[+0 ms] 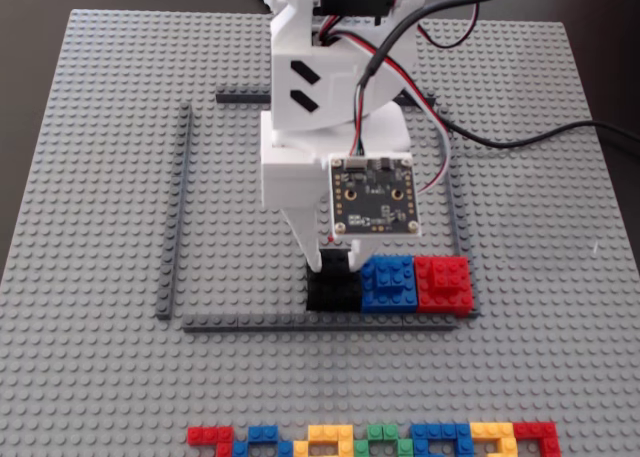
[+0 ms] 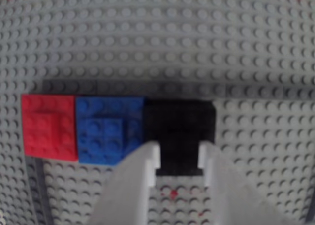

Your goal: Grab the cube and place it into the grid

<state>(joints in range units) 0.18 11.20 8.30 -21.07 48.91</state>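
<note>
The black cube [image 1: 333,291] sits on the studded plate inside the grid, against its near bar [image 1: 320,324] and touching the blue block [image 1: 390,282]. The grid's left bar [image 1: 175,207] and far bar [image 1: 240,97] also show. My white gripper [image 1: 336,262] comes straight down onto the cube. In the wrist view the two fingers [image 2: 147,161] flank the cube's [image 2: 179,121] raised upper part with no gap showing, so my gripper [image 2: 179,153] is shut on it. The grid bar [image 2: 123,87] runs just beyond the cube there.
A blue block [image 2: 109,131] and a red block [image 2: 49,126] stand in a row beside the cube; the red block [image 1: 443,282] is at the grid's right corner. A row of multicoloured bricks [image 1: 370,440] lies at the grey baseplate's [image 1: 100,377] near edge. A black cable [image 1: 520,137] trails right.
</note>
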